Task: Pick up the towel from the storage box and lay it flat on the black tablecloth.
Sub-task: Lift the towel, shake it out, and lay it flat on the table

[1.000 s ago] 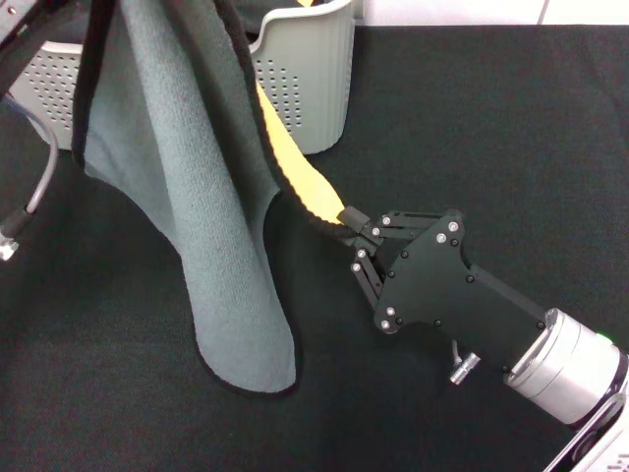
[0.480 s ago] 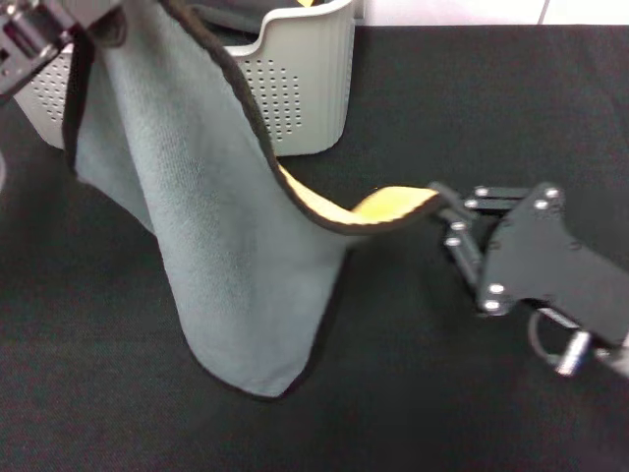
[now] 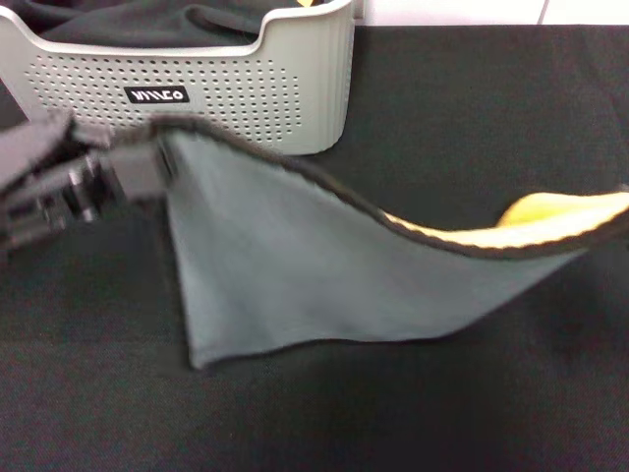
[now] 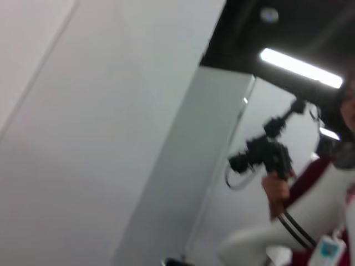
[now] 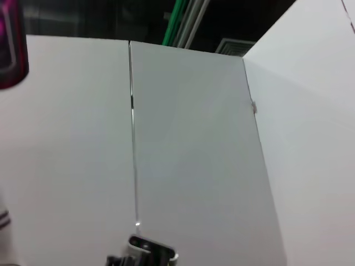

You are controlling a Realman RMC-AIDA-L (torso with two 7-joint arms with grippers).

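Observation:
The towel (image 3: 324, 265) is stretched out above the black tablecloth (image 3: 462, 118), grey-green face toward me, its yellow face showing at the right corner. My left gripper (image 3: 147, 167) is shut on the towel's left corner, in front of the storage box (image 3: 216, 93). The towel's right corner runs off the right edge of the head view, where my right gripper is out of view. The towel's lower edge hangs close to the tablecloth. Both wrist views show mostly walls and ceiling.
The storage box stands at the back left with a dark grey-black cloth (image 3: 128, 20) inside it. The tablecloth covers the whole surface. A person holding a device (image 4: 266, 158) shows in the left wrist view.
The left gripper has dropped from the top left down in front of the box. The right gripper has moved right, out of the view. The towel now spreads wide between them.

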